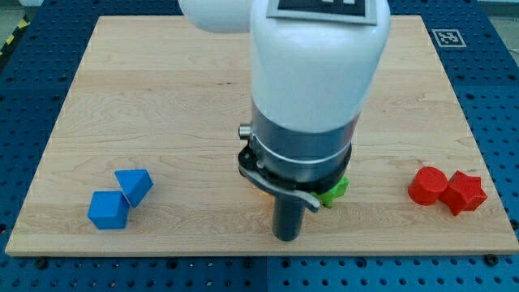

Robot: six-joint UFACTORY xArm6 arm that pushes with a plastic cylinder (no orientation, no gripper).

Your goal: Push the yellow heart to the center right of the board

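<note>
Camera view: my tip (285,237) rests on the desk (186,97) near its bottom edge. The yellow heart is mostly hidden; only a yellow-orange sliver and a green block (336,191) peek out beside my upright arm (312,89). I carry no pincer.

txt: none legible | fiducial marker (447,37) on blue table, top right: pattern only | arm-top marker (320,6): cut off, unreadable

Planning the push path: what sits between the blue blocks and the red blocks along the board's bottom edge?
In the camera view, my tip stands between the blue blocks and red blocks, with a green block peeking from behind the arm.
</note>
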